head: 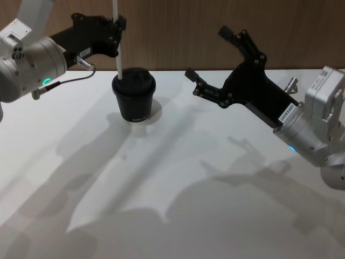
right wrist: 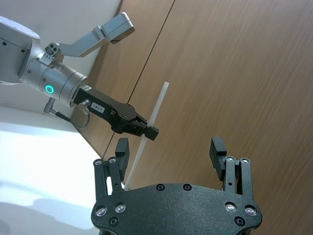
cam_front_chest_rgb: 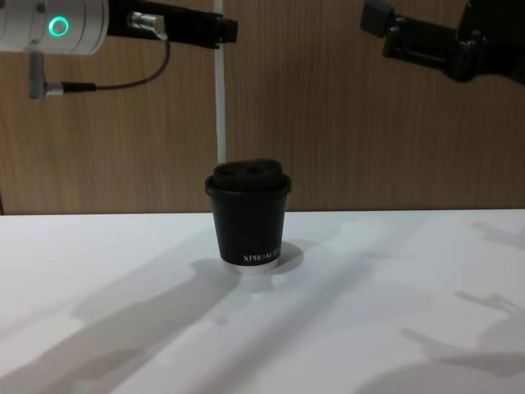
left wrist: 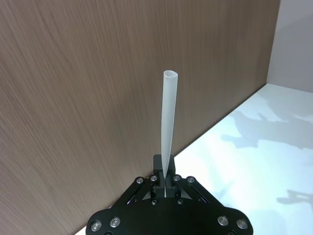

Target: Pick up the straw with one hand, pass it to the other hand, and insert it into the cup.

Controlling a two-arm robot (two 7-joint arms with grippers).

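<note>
Two grippers are seen from the head: the left gripper (head: pixel 117 24), pinching the straw (head: pixel 118 56) upright above the cup (head: pixel 134 95), and the right gripper (head: pixel 213 62), spread apart, right of the cup. From the chest, the straw's lower end is seen behind the cup's lid; it should probably be aligned over the lid's hole before lowering.

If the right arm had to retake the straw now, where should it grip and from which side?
Probably the bare shaft between the left gripper and the cup lid, approached from the robot's right. The straw stands near upright, its middle clamped by the left gripper; the right gripper hangs open on that side.
</note>
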